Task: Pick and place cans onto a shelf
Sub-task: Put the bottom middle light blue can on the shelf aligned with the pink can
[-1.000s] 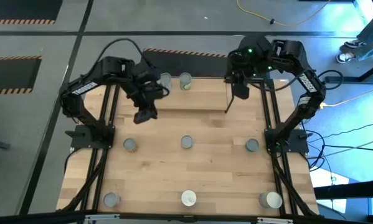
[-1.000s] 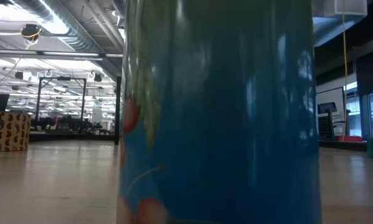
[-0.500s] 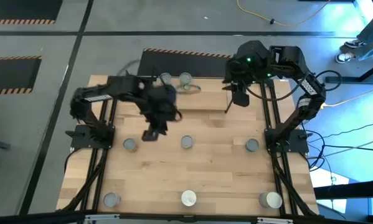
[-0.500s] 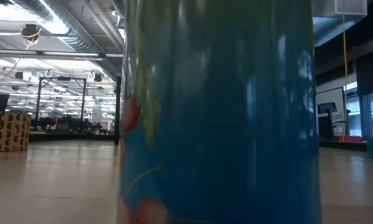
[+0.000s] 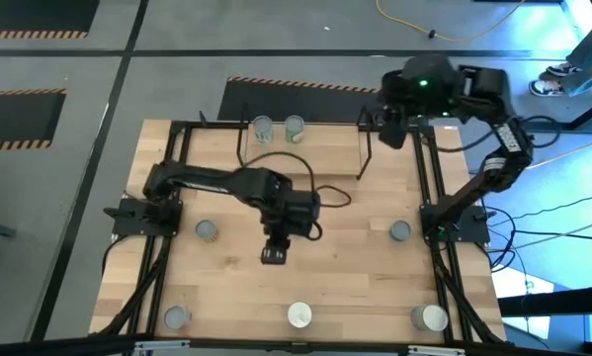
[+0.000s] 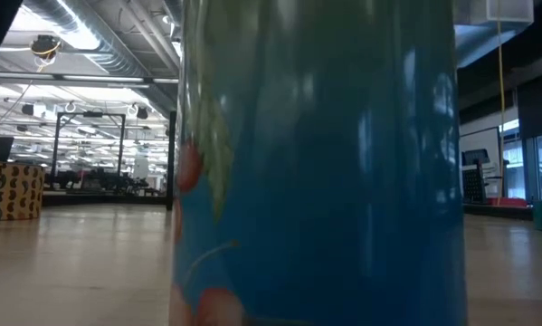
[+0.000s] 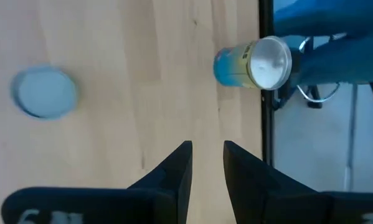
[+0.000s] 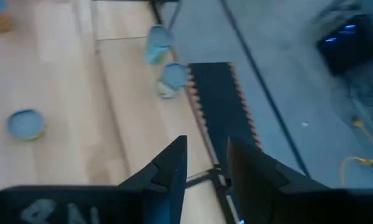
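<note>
The left gripper (image 5: 274, 255) reaches over the middle of the table (image 5: 345, 287), its fingers a narrow gap apart and empty. The centre can is hidden under the arm, so this looks like the approach to a pick; next it must drop squarely over a can and close. Two cans (image 5: 278, 129) stand on the shelf (image 5: 305, 163) at upper centre; five more show lower down. The right gripper (image 5: 391, 131) is moving at upper right, fingers apart, empty. The blue can (image 6: 316, 163) filling the low view shows fruit artwork (no legible brand).
</note>
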{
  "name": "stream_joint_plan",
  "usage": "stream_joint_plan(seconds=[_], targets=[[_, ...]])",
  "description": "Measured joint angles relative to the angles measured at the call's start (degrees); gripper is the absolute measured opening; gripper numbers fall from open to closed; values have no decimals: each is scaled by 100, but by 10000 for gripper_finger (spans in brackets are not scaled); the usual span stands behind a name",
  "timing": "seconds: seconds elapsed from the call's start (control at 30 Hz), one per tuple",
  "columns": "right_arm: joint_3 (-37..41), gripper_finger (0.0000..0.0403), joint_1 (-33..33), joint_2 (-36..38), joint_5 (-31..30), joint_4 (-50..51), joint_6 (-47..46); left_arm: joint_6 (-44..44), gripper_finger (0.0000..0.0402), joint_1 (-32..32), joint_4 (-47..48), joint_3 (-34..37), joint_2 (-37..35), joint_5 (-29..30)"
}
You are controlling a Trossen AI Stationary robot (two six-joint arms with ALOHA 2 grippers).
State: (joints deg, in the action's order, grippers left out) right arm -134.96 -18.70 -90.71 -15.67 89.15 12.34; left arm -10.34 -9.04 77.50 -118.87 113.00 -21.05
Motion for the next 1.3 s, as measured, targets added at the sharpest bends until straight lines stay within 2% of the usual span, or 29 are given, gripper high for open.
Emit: stream_joint_plan(seconds=[0.1,0.3,0.37,0.53,0.6,1.0,1.3], targets=[[0,117,-78,201,-112,-104,9,-59,83,-197,-237,0,234,-151],[0,117,-97,584,77,-434,15,-801,83,-592,-1244,0,662,-537],[0,117,-97,676,303,-514,15,-907,83,-751,-1400,0,778,-390],[-2,117,-97,840,1085,-564,35,-1209,83,-1114,-1611,-3,919,495],[-2,117,-94,858,1214,-563,35,-1372,83,-1224,-1825,-13,973,656],[-2,117,-97,865,1234,-509,175,-2252,83,-1736,-1999,2,1209,1462],[-2,117,-97,865,1231,-507,188,-2388,83,-1724,-2048,-5,1346,1607]])
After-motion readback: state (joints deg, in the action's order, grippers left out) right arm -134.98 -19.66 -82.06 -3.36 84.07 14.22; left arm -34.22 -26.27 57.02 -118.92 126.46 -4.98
